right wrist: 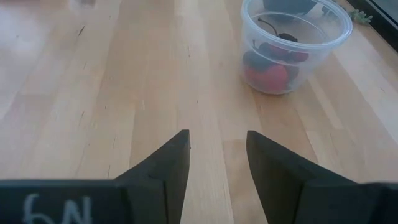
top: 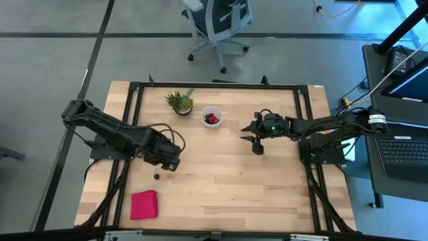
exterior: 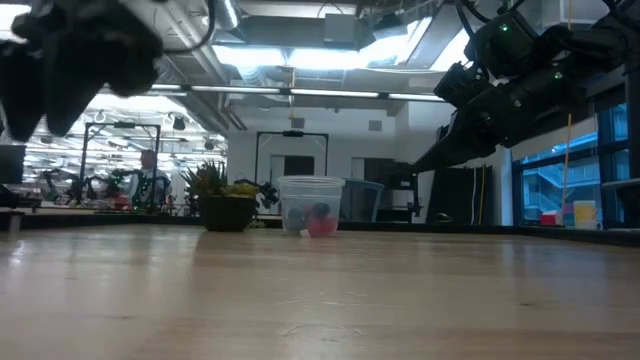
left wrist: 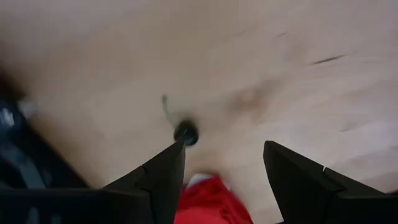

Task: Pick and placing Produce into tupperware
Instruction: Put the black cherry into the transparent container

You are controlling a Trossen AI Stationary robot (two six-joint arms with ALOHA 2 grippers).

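Nearest in the left wrist view: left gripper (left wrist: 224, 165), fingers half open, empty, above bare table (top: 221, 181); one small dark fruit (left wrist: 186, 133) with a thin stem on the wood just ahead of the fingertips. In the high view, same fruit (top: 157, 176) just beside the left gripper (top: 167, 164), well apart from the cup.

Count: two arms, one cup, one plant, one cloth, one loose fruit; fruits in the cup several, exact number not discernible.

Cup (top: 212, 117): small, round, clear plastic, whitish rim, upright near the table's far edge, just beside the plant (top: 179, 102). Contents (right wrist: 273, 62): dark red to bright red round fruits, one stem visible.

Right gripper (right wrist: 217, 162): fingers parted, pinching nothing, over bare wood near the cup (right wrist: 292, 40).

Cloth (top: 144, 204): flat, pink-red, near the front left corner.

Legible writing: white characters "6N" on the right gripper body
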